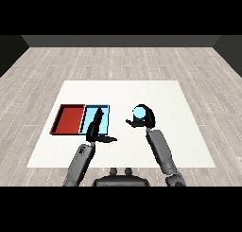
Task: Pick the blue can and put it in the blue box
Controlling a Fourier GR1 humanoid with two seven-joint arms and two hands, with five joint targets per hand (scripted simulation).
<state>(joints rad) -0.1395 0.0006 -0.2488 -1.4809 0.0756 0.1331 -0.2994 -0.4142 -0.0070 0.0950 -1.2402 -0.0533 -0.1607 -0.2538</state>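
Note:
The blue can (139,113) shows its light blue top at the table's middle right, with my right hand (147,117) curled round it; the thumb reaches out to the can's left. The light blue tray (105,113) lies left of the can, next to the red tray (70,119). My left hand (96,128) hovers over the blue tray's near part, fingers straight and pointing away, thumb stretched to the right, holding nothing.
The white table (165,96) spreads around both trays, with bare surface behind and to the right of the can. Grey wooden floor surrounds the table. Both grey forearms rise from the near edge.

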